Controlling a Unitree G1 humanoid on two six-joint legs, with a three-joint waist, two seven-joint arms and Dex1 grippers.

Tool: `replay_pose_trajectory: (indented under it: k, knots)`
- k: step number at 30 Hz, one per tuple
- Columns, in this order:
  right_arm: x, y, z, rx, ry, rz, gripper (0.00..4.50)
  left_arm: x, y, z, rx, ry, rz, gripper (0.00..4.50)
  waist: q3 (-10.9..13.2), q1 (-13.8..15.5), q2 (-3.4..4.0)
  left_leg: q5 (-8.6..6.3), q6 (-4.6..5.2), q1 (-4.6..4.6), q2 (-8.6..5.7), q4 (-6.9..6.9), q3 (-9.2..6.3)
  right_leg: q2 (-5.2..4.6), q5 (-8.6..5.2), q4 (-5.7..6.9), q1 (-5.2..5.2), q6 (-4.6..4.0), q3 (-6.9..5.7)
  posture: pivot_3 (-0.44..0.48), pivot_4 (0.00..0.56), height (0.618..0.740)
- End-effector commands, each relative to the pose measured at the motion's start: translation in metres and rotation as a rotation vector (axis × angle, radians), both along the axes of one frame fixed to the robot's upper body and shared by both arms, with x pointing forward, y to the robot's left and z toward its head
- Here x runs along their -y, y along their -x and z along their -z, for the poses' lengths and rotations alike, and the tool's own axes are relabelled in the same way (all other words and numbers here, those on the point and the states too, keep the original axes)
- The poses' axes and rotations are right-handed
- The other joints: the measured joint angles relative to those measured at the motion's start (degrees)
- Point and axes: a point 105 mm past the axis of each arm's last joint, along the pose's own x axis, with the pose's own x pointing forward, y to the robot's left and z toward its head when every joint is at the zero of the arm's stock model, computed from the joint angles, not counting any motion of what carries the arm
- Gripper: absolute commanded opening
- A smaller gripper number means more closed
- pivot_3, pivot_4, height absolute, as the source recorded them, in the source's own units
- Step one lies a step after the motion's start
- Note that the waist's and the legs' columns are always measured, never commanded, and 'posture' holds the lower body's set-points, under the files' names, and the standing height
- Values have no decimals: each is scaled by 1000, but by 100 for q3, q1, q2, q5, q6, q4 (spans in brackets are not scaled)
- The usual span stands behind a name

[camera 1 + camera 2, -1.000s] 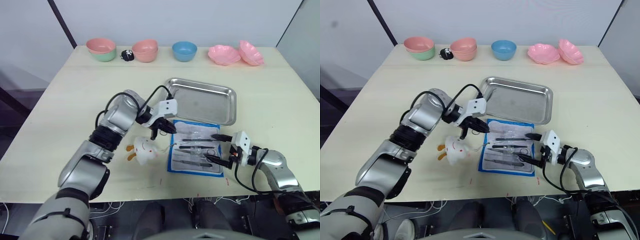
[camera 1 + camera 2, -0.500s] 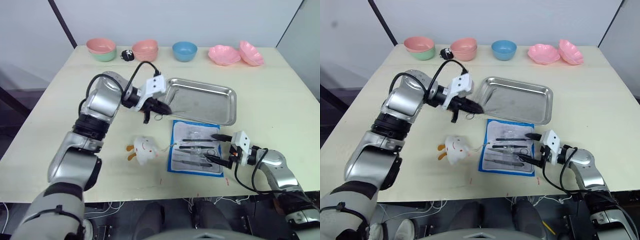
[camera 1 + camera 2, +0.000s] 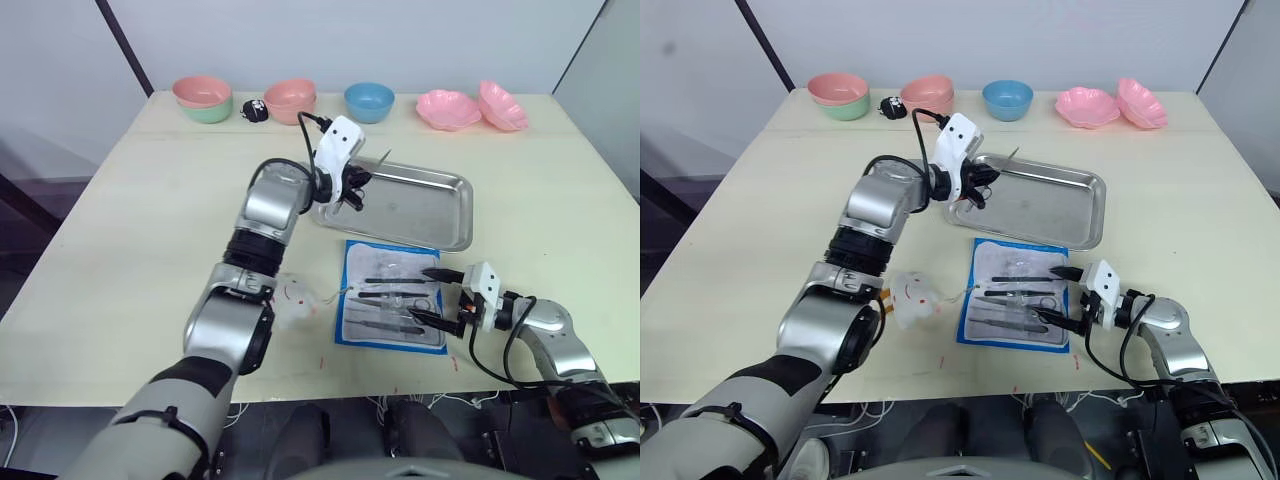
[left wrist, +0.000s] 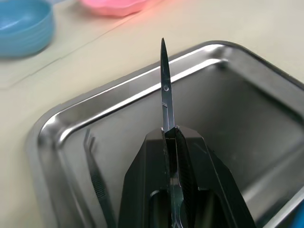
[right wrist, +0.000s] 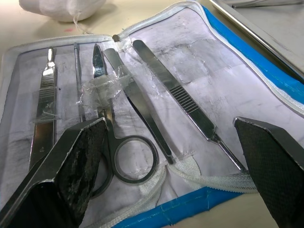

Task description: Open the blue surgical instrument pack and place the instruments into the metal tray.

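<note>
The blue surgical instrument pack [image 3: 391, 309] lies open on the table in front of the metal tray [image 3: 425, 206]. Several instruments sit in its clear pockets, among them scissors [image 5: 109, 97] and forceps [image 5: 176, 100]. My left gripper [image 3: 351, 188] hangs over the tray's left end, shut on a pair of slim scissors [image 4: 164, 86] with the blade pointing away from the fingers. One thin tool [image 4: 97, 176] lies in the tray [image 4: 247, 118] below it. My right gripper [image 3: 432, 295] stands open at the pack's right edge, its fingers [image 5: 71, 175] spread wide over the instruments.
A white lump with orange bits [image 3: 290, 298] lies left of the pack. Along the table's far edge stand round bowls [image 3: 203, 98] [image 3: 291, 100] [image 3: 369, 101], pink dishes [image 3: 448, 108] and a small black object [image 3: 254, 110].
My left gripper rose from the pack's upper left corner and swung forward to the tray's left end, carrying the scissors. The right arm has stayed put.
</note>
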Motion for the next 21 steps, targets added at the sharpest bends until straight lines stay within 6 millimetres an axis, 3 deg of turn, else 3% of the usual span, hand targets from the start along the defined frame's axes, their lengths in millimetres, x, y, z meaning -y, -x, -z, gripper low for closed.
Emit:
replay_pose_trajectory:
  k: [1, 9, 21]
  knots:
    - [12, 22, 61, -226, 144, 41, 4500, -2, -14, -8, 13, 4, -118, 64, 0, -1, 0, 1, -1, 0, -3, 0, 0, 0, 0, 0, 0, 1, 0, 0, 150, 740]
    - [10, 23, 61, -226, 141, 42, 4500, -4, -28, 12, -64, -39, -219, 64, 1, -7, -2, 10, -20, 1, -16, -5, -1, 6, 0, 0, 0, 3, -6, 0, 150, 740]
    - [10, 23, 62, -223, 140, 46, 4500, 2, -26, 38, -142, -15, -261, 64, 3, -8, -4, 15, -29, 1, -19, -8, -3, 8, 0, 0, -1, 4, -10, 0, 150, 740]
